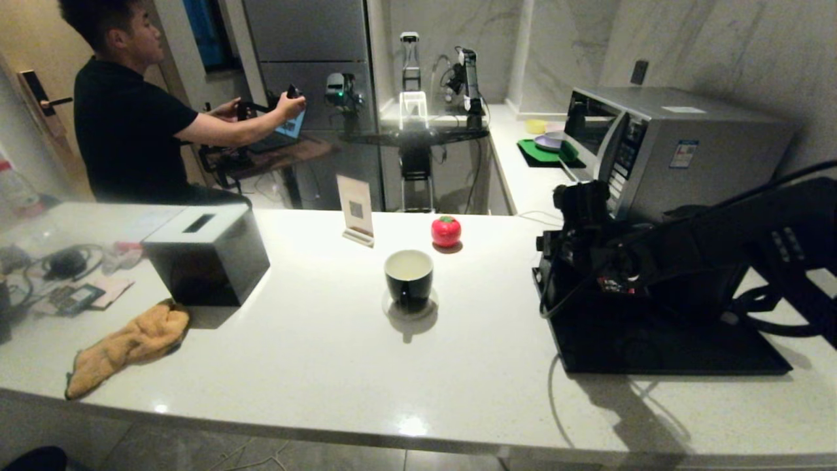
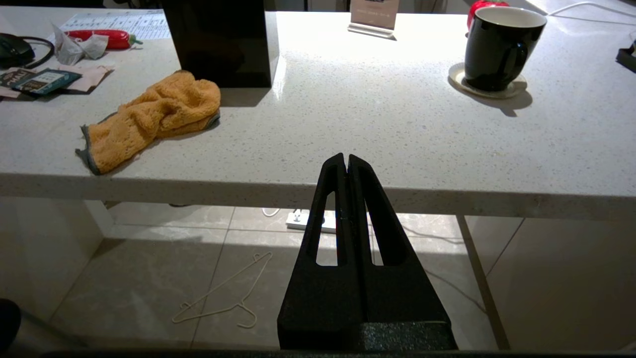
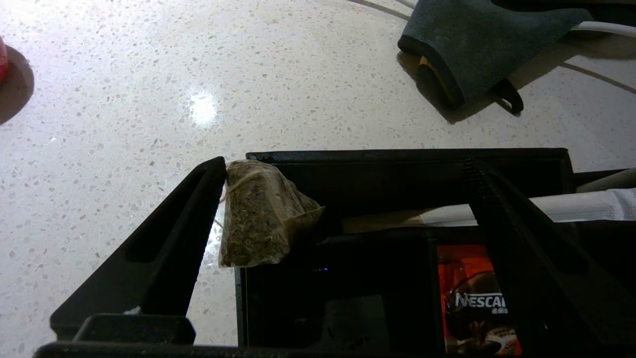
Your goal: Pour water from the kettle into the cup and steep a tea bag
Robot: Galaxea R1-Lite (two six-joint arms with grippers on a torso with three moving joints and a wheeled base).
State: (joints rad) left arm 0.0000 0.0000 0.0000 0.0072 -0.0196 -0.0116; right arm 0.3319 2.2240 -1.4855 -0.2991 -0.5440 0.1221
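Behind right arm [image 1: 719, 248], kettle unseen.

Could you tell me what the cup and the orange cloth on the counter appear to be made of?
The cup looks like glazed ceramic: glossy black outside with highlights, white inside, thick rim. The orange cloth looks like soft terry or microfibre: nubby, looped, matte surface, crumpled in loose folds, with a grey hemmed edge. Neither can be confirmed by look alone.

Head camera high, looking forward and down across the white counter [image 1: 314, 366], left wrist camera low before the counter edge, facing the cup [image 2: 499, 47] also in the head view, right wrist camera close above the compartment box [image 3: 397, 199]
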